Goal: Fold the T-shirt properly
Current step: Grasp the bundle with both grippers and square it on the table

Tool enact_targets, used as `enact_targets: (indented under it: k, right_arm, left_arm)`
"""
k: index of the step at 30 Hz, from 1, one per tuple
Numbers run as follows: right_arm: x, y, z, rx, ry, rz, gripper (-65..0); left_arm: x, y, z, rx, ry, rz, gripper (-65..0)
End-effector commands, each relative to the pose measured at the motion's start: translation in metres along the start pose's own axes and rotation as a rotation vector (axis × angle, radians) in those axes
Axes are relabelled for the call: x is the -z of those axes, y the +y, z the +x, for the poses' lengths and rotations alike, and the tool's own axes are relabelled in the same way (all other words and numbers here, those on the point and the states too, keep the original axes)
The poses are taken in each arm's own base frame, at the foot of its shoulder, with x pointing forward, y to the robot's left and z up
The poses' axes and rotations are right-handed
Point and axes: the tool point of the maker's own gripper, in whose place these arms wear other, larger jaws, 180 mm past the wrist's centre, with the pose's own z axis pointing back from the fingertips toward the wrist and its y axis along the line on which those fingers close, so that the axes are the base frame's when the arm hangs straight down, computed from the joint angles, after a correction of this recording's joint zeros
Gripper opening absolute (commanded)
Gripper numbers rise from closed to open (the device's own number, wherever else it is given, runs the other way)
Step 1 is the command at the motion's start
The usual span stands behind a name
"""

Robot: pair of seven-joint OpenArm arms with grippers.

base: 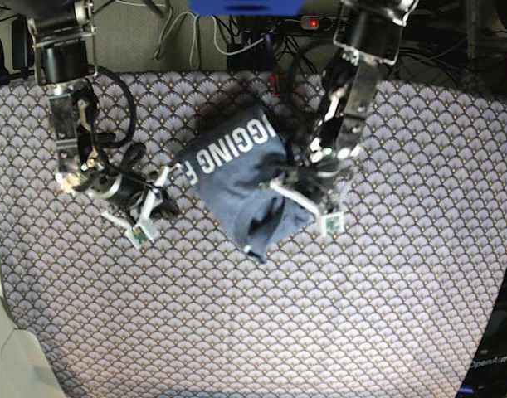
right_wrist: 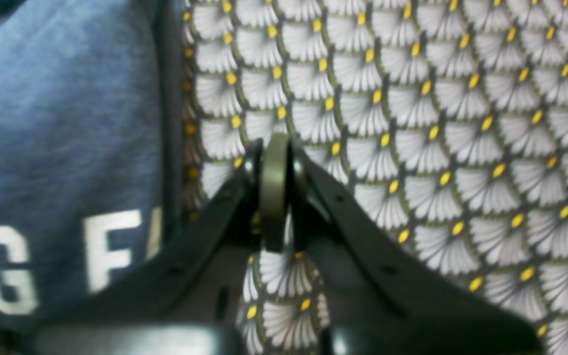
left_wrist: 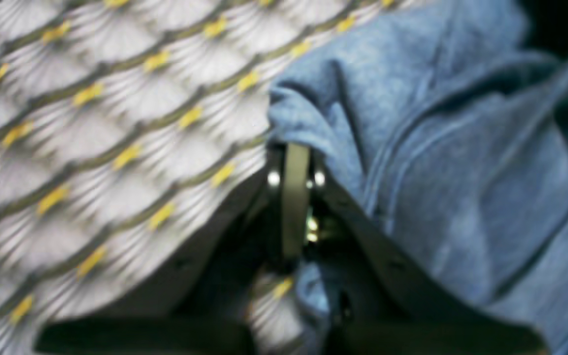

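In the left wrist view the left claw [left_wrist: 295, 162] has its jaws pressed together on a bunched fold of the slate-blue short-sleeved cotton T-shirt [left_wrist: 442, 162], whose crumpled cloth rises above and to the right of the jaws and drapes over the right finger; no print shows on this side, and to the left of the claw lies the grey cloth-covered table with white fan scallops and yellow dots [left_wrist: 96, 148], blurred. In the right wrist view the right claw [right_wrist: 275, 162] is closed with its jaws together on nothing, its tip over the bare patterned table cover [right_wrist: 461, 148]; the one T-shirt [right_wrist: 62, 123] lies flat to the left of the claw, apart from it with a dark shadowed edge between, and its large white block letters read "G F", cut off at both ends. In the base view the single garment [base: 241, 178] lies partly folded near the middle of the table cover [base: 253, 323], with white lettering reading "GGING F" along its upper edge; the left claw [base: 280, 184] grips the shirt at its right side, where the cloth is rumpled, and the right claw [base: 166, 186] hovers over the cover just beside the shirt's left edge, closed and empty. Cables and dark equipment [base: 236, 29] sit beyond the far table edge, behind the two arms.
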Motion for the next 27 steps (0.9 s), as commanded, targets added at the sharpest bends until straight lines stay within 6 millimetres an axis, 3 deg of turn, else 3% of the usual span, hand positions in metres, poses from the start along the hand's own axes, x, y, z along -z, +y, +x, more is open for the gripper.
enact_targets:
  k: [1, 8, 13, 15, 19, 21, 23, 27]
  right_arm:
    - [-0.004, -0.002, 0.012, -0.005, -0.047, 0.001, -65.0]
    - [-0.015, 0.036, -0.031, 0.021, 0.008, 0.052, -65.0]
    - [-0.025, 0.048, -0.036, 0.028, -0.03, 0.061, -65.0]
    - [-0.036, 0.036, -0.037, 0.023, -0.035, 0.025, -65.0]
    - [-0.065, 0.025, -0.019, 0.001, -0.105, -0.045, -65.0]
    - [-0.08, 0.031, 0.0, -0.039, -0.158, -0.056, -65.0]
    - [-0.088, 0.047, 0.019, -0.085, -0.206, -0.034, -65.0]
    - [-0.085, 0.109, 0.054, -0.137, -0.301, 0.099, -65.0]
  left_arm:
    - [0.004, -0.018, 0.023, -0.006, -0.045, -0.038, -64.2]
    - [0.027, -0.049, 0.046, -0.022, -0.038, -0.061, -64.2]
    - [0.014, -0.046, 0.076, -0.015, -0.117, -0.075, -64.2]
    - [0.005, -0.036, 0.084, -0.005, -0.154, -0.069, -64.2]
    - [-0.03, -0.012, 0.11, 0.032, -0.272, -0.062, -64.1]
    - [-0.051, 0.004, 0.117, 0.024, -0.323, -0.048, -64.1]
    - [-0.064, 0.021, 0.105, 0.01, -0.311, -0.023, -64.1]
    - [-0.084, 0.07, 0.065, -0.035, -0.212, 0.073, -64.1]
